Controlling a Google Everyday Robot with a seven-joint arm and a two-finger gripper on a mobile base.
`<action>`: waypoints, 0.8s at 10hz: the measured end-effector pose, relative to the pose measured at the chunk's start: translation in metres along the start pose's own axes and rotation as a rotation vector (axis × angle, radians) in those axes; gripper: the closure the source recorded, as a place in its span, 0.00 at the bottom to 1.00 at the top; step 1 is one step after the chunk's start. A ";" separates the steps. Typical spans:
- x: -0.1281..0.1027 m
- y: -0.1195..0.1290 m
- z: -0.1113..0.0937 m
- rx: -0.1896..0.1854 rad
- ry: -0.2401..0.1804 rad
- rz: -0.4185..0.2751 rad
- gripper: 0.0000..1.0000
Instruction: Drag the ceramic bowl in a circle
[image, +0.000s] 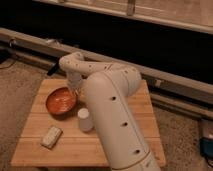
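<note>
At ceramic bowl (61, 101) rim, jaws mostly hidden behind arm (110, 115); grip unreadable.

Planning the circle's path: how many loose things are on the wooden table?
3: the ceramic bowl at left, with the gripper at its right rim; a white cup just right of it; a pale block front-left. The arm may hide more.

Orange-red glazed ceramic bowl (61, 101) with a paler, speckled inside. It sat on a honey-coloured wooden table (42, 120) striped with plank lines, alongside a plain white cup (85, 120) and a cream block (51, 136). The robot arm (112, 117) was off-white, dotted with small dark holes, and its gripper (74, 93) was at the bowl's right rim. The floor (17, 90) was speckled grey-brown.
</note>
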 end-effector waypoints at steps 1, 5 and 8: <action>0.003 0.006 -0.001 -0.002 0.001 -0.021 1.00; 0.031 0.036 0.000 0.017 0.047 -0.126 1.00; 0.048 0.016 -0.002 0.050 0.067 -0.102 1.00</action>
